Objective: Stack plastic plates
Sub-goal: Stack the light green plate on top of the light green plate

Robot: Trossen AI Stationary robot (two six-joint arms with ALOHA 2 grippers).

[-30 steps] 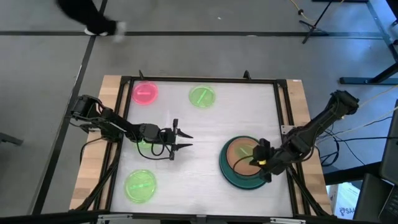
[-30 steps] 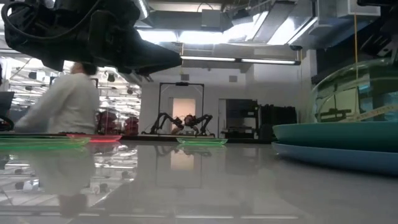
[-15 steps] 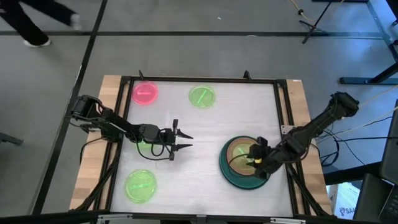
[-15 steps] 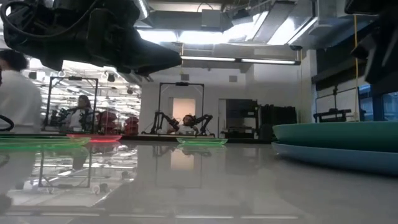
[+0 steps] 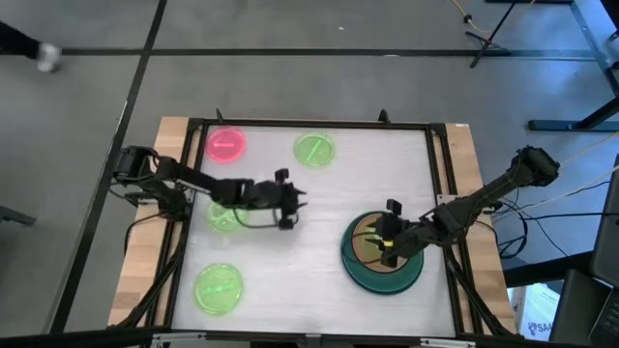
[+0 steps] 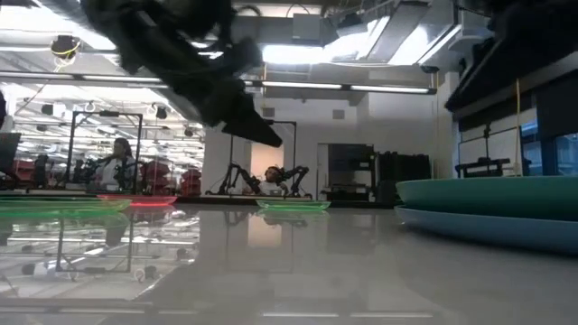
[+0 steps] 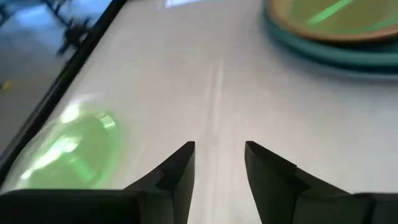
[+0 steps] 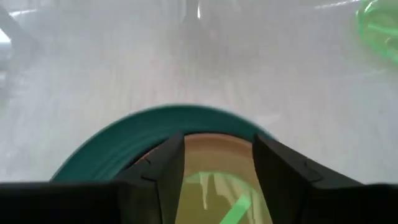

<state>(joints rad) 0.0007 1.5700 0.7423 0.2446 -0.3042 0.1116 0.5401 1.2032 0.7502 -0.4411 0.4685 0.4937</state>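
A stack stands at the table's right: a teal-green plate (image 5: 360,273) on a blue-grey plate (image 6: 488,227), with an orange-tan plate (image 8: 214,146) inside it and a small neon-green plate (image 8: 219,194) on top. My right gripper (image 5: 382,235) hovers open over this stack, one finger on either side of the neon-green plate. My left gripper (image 5: 293,205) is open above the bare table middle, left of the stack. Lying flat on the table are a pink plate (image 5: 225,144) and three neon-green plates (image 5: 314,150), (image 5: 221,218), (image 5: 220,288).
A black frame (image 5: 440,155) borders the white tabletop. Bare table lies between the two grippers and along the near edge. The left arm (image 5: 193,186) reaches over one green plate. People and equipment show in the room beyond the table.
My right gripper has opened and let go of the neon-green plate, which was tilted up and now lies on the orange-tan plate. The gripper has gone toward the table's left, over the stack. My left gripper has turned about and gone a little toward the far right.
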